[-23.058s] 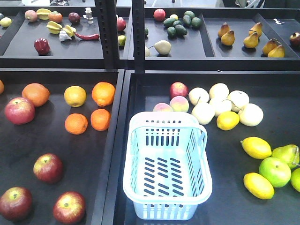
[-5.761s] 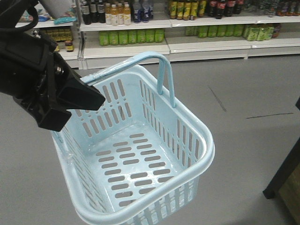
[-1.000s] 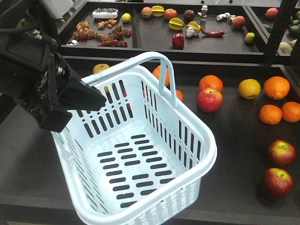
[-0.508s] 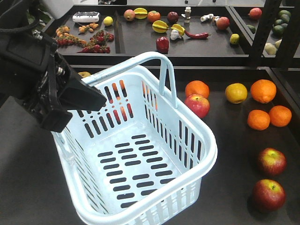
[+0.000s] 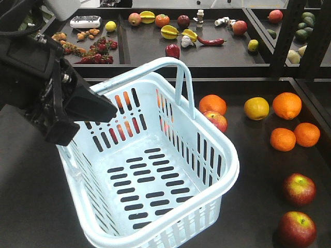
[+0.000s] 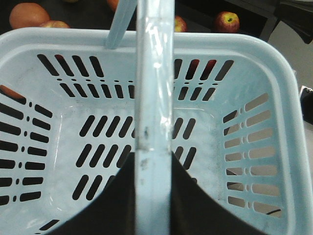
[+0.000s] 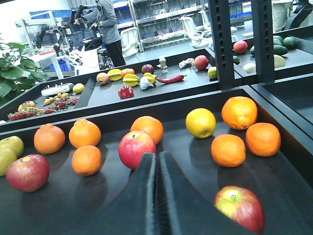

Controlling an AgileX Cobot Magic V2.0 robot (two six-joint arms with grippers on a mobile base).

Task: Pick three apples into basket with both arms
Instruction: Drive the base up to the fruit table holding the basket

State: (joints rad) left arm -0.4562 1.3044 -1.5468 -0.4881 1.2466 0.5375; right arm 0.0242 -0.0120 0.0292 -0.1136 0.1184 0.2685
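The pale blue basket (image 5: 155, 175) hangs tilted in the air by its handle (image 6: 154, 73), and my left gripper (image 5: 105, 109) is shut on that handle. In the left wrist view the handle runs straight between the jaws over the empty basket (image 6: 274, 63). One red apple (image 5: 217, 120) lies on the dark tray just behind the basket's far side. Two more apples (image 5: 299, 189) (image 5: 297, 229) lie at the right front. My right gripper (image 7: 156, 156) is shut and empty, low over the tray, its tips well short of an apple (image 7: 137, 148). Another apple (image 7: 239, 208) lies to its right.
Oranges (image 5: 286, 105) (image 5: 283, 139) (image 5: 307, 134) and a yellow citrus (image 5: 256, 108) lie on the tray right of the basket. A raised back shelf (image 5: 207, 51) carries small fruits and a red pepper (image 5: 172, 50). A black post (image 5: 283, 31) stands at the right.
The trays and fruit have slid left and down in the front view since a second ago. The basket stays in the same place in my left gripper.
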